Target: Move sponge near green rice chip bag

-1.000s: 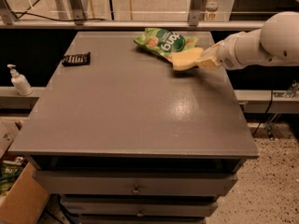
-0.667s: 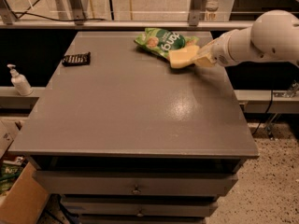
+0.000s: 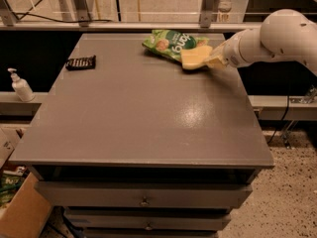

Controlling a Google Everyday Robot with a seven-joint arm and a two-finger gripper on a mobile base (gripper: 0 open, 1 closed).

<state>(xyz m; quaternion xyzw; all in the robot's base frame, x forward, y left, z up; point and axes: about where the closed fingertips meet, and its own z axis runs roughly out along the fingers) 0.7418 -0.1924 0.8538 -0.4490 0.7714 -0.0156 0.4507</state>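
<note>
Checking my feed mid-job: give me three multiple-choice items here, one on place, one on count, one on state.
1. Where over the table is the gripper? A front edge; B far right, at the sponge; C left edge.
2. How many black bars lie on it? A none; B one; C three.
3. The green rice chip bag: A lies flat; B stands upright; C hangs off the edge.
Key: B, it meets the sponge by the bag; B, a single bar at left; A, flat on the top.
</note>
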